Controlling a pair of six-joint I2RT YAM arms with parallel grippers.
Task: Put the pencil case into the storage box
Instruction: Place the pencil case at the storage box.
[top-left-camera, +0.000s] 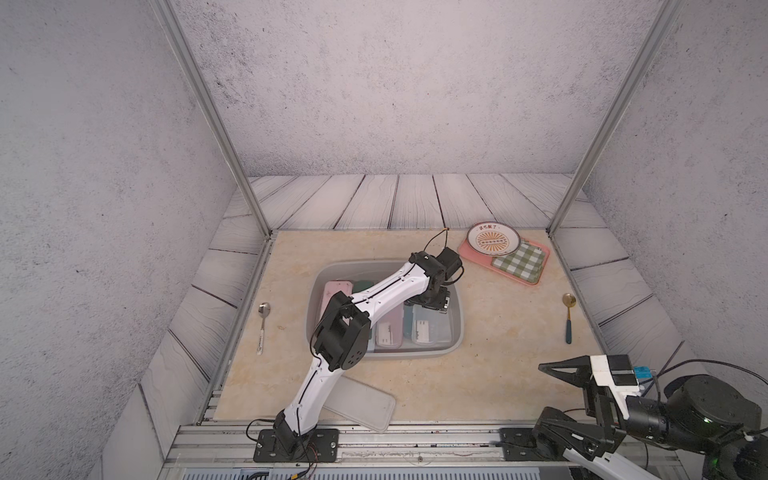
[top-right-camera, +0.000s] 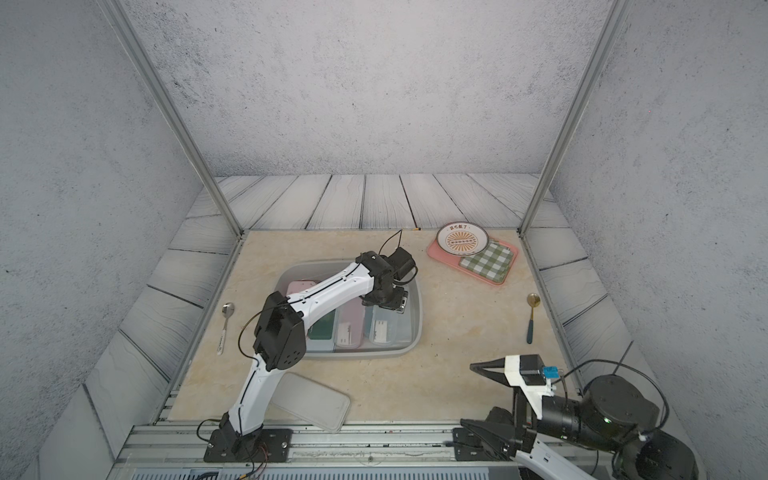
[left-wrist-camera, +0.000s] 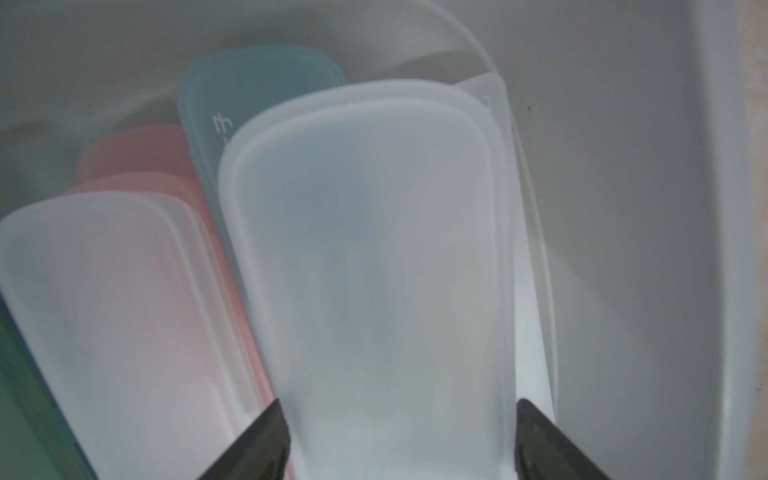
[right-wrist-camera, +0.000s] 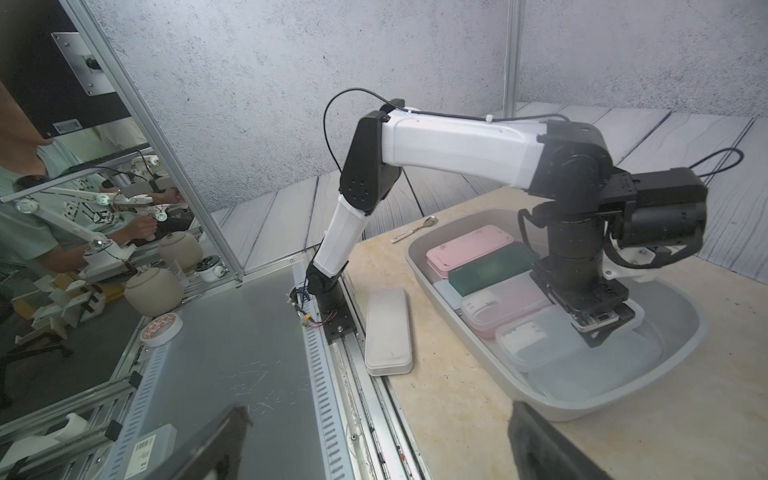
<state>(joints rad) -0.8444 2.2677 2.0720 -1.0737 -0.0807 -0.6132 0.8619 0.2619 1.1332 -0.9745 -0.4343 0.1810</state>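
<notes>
The grey storage box (top-left-camera: 411, 353) (top-right-camera: 361, 353) stands mid-table with several pencil cases lying side by side in it. My left gripper (left-wrist-camera: 401, 409) (top-left-camera: 430, 309) reaches down into its right half, shut on a translucent white pencil case (left-wrist-camera: 365, 249) (right-wrist-camera: 532, 340), one finger against each long side. That case rests partly on a blue one (left-wrist-camera: 249, 83) and next to pink ones (left-wrist-camera: 137, 153). Another whitish case (top-left-camera: 359, 405) (right-wrist-camera: 388, 332) lies flat on the table near the front edge, partly under the left arm. My right gripper (top-left-camera: 540, 395) (right-wrist-camera: 380, 409) hangs open and empty at the front right.
A pink tray (top-left-camera: 536, 280) with a plate (top-left-camera: 492, 239) and a checked cloth (top-left-camera: 519, 262) sits at the back right. A silver spoon (top-left-camera: 263, 324) lies left of the box, a gold spoon with a blue handle (top-left-camera: 568, 316) right of it. Metal posts stand at the back corners.
</notes>
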